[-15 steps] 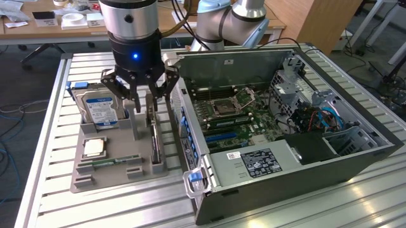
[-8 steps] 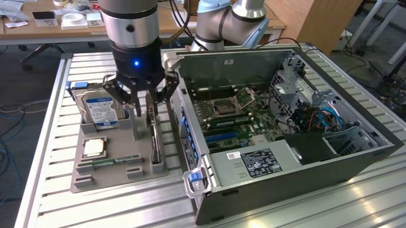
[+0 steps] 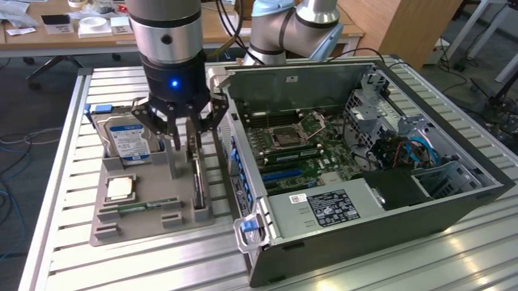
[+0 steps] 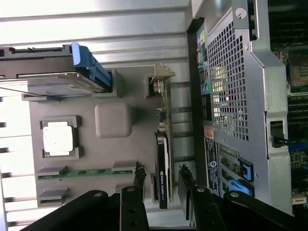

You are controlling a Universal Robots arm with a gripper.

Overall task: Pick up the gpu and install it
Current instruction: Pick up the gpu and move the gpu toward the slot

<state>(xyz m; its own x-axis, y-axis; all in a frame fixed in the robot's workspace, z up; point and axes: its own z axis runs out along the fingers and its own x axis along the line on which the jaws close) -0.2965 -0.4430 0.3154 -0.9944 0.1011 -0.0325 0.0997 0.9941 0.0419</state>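
Closest in: my gripper [image 4: 161, 169], jaws apart, one finger each side of the gpu [image 4: 162, 149] w/ a sliver of gap both sides, so nothing gripped. Gpu stands on edge in its slot of the grey tray [image 3: 121, 229], along the tray edge nearest the PC case [image 3: 364, 233].

In the exterior view, gripper [image 3: 190, 136] hangs straight over the gpu [image 3: 198, 179], approx 9 o'clock of frame centre. Same tray: HDD [image 3: 130, 142] w/ blue-white label, upright at 10 o'clock from the gpu; CPU [image 3: 120, 188] flat at 8 o'clock; memory stick [image 3: 139, 207] lying at 7 o'clock.

Case lies on its side, panel off, mobo [image 3: 304, 145] exposed, taking up 3 to 5 o'clock of the frame.

Surface under it all: table [image 3: 65, 260] of ribbed aluminium slats, shiny, w/ glare toward 6 o'clock.

Room: wooden desk [image 3: 33, 45] w/ white clutter at 11 o'clock, wood cabinet [image 3: 404, 24] at 1 o'clock, grey floor [image 3: 33, 182] at 9 o'clock.
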